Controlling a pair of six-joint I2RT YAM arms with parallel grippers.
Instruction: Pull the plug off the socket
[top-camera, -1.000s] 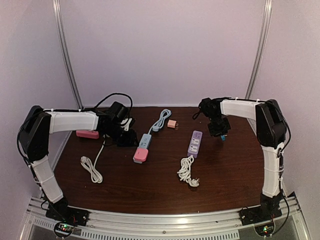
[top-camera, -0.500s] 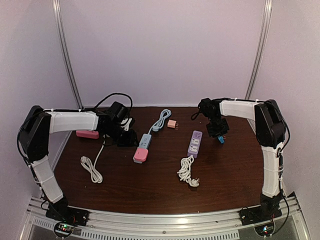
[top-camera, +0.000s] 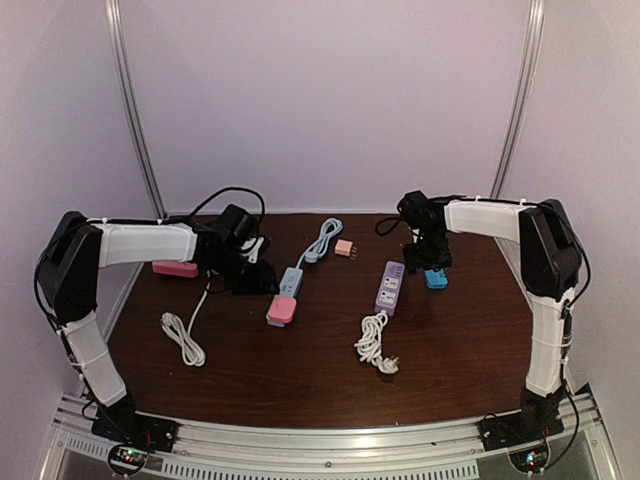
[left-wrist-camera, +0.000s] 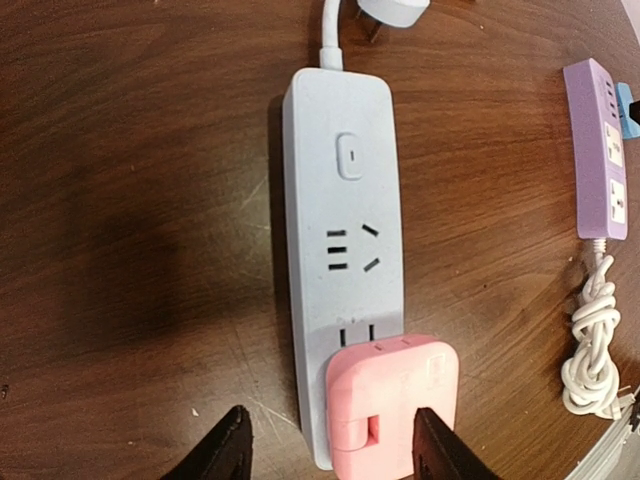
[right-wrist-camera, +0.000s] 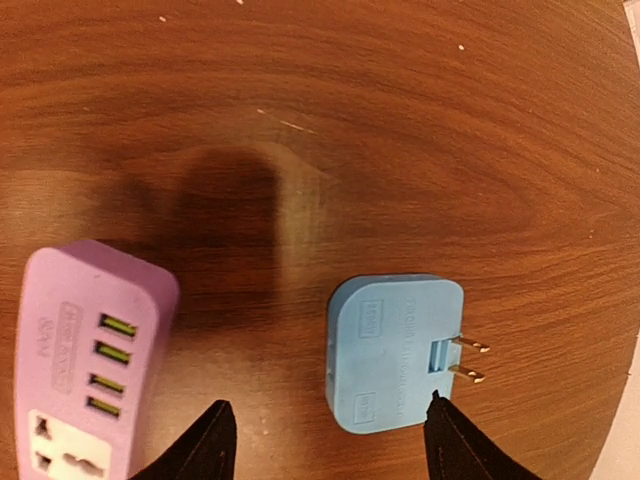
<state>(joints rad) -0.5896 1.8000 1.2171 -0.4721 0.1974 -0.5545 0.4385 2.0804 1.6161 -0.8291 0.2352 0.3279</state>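
Note:
A pink plug (left-wrist-camera: 395, 405) sits in the near end of a grey-blue socket strip (left-wrist-camera: 340, 220). My left gripper (left-wrist-camera: 330, 452) is open, one finger over bare table left of the strip, the other over the plug's right edge. Whether it touches the plug I cannot tell. From above, the left gripper (top-camera: 250, 275) is just left of this strip (top-camera: 290, 280) and its pink plug (top-camera: 281, 310). A blue plug (right-wrist-camera: 395, 350) lies loose on the table, prongs pointing right, beside a purple socket strip (right-wrist-camera: 85, 370). My right gripper (right-wrist-camera: 328, 445) hangs open over the blue plug.
A small pink adapter (top-camera: 344, 248) lies at the back centre. A pink strip (top-camera: 175, 268) with a coiled white cord (top-camera: 185, 340) is at the left. The purple strip's white cord (top-camera: 375, 345) is bundled in front of it. A black cable loops behind the left arm.
The right gripper opened and let go of the blue plug, which now lies on the table right of the purple strip. The left gripper's jaws widened slightly.

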